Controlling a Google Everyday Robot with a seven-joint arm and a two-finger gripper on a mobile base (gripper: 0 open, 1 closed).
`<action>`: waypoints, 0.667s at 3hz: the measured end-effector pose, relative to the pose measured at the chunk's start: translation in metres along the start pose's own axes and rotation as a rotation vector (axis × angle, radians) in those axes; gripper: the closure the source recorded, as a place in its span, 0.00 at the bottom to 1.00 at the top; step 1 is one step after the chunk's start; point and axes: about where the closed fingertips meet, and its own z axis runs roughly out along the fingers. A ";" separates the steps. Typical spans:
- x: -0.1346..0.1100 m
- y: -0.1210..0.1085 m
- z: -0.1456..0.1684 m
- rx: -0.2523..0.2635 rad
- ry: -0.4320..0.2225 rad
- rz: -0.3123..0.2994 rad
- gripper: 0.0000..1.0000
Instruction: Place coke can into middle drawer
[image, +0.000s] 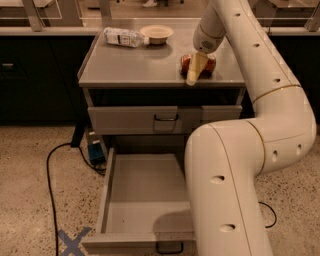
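Observation:
The coke can (210, 64) lies on its side, red, at the right of the grey cabinet top (135, 65). My gripper (195, 70) hangs at a slant from the white arm and stands right at the can, covering its middle, so red shows on both sides of it. The middle drawer (106, 195) is pulled out wide. Its shallow grey tray holds nothing that I can see. Its dark loop handle (168, 248) shows at the front edge. My arm's thick lower link (225, 190) hides the drawer's right side.
A clear plastic water bottle (122, 37) lies at the back left of the cabinet top, with a tan bowl (156, 33) beside it. The handled grey drawer (165, 119) above is closed. A black cable (49, 170) and a blue tape cross (72, 242) lie on the floor at left.

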 end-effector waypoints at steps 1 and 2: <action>0.000 0.000 0.000 0.000 0.000 0.000 0.00; 0.013 -0.018 0.005 0.066 0.040 0.033 0.00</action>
